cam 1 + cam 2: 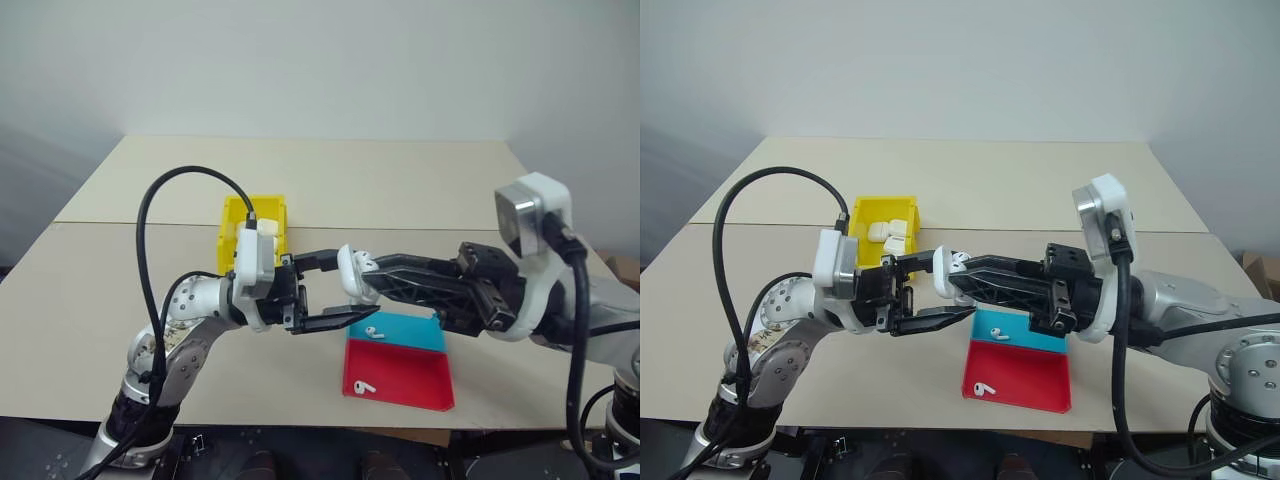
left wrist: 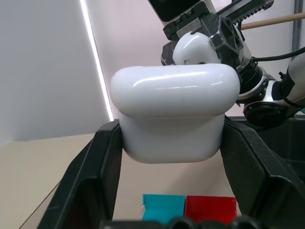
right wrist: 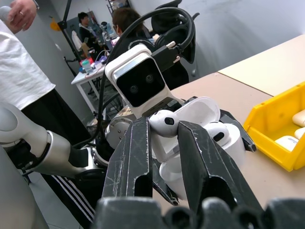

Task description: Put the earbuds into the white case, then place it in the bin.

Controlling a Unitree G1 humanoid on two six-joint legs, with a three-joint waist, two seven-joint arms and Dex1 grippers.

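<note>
Left hand (image 1: 335, 293) clamps the white case (image 2: 175, 112) tight, lid open; right hand (image 3: 164, 129) pinches an earbud (image 3: 164, 123) right over it, above the surface (image 1: 400, 180). Misaligned, the earbud could hit the rim and fall.

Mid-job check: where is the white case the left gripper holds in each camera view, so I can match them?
Left eye: case, centre, between the two grippers, above the blue tray.
Right eye: case, slightly left of centre, above the trays.
Left wrist: case, centre, clamped between the black fingers.
Right wrist: case, lid open, behind the earbud in the right gripper.
Shared landmark: yellow bin, except in the left wrist view.
</note>
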